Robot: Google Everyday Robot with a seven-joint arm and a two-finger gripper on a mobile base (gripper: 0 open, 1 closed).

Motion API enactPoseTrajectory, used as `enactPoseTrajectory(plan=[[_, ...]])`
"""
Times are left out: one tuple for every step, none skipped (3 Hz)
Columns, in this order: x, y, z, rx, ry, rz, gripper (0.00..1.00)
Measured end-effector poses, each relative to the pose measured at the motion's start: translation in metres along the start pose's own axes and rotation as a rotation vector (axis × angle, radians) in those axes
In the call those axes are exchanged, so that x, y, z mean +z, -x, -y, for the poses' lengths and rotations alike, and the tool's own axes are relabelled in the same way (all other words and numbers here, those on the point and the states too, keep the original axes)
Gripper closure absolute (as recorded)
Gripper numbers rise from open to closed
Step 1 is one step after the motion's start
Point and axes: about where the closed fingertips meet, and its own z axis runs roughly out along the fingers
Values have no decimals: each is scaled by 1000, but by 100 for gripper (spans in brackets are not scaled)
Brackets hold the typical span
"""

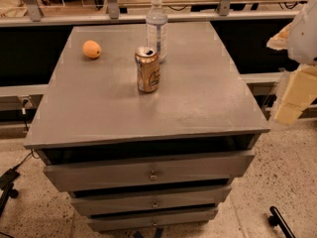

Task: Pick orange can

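The orange can (147, 69) stands upright on the grey cabinet top (124, 108), a little in front of its middle. It is golden-orange with a silver top and pale label marks. Just behind it, with a clear gap between them, stands a taller clear plastic bottle (156, 28) with a white cap. My gripper (291, 95) shows as pale cream and white parts at the right edge of the camera view, off the cabinet's right side and well to the right of the can. It holds nothing that I can see.
A round orange fruit (91, 49) lies at the back left of the cabinet top. The cabinet has three drawers (151, 172) in front. A metal rail (148, 18) runs behind it. Cables and a caster (9, 182) lie on the speckled floor at left.
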Motion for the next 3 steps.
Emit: enactPoseTrajectory(plan=[[0, 0, 0, 0, 0, 0, 0], [11, 21, 13, -17, -3, 91, 0], [30, 60, 29, -50, -1, 236, 0]])
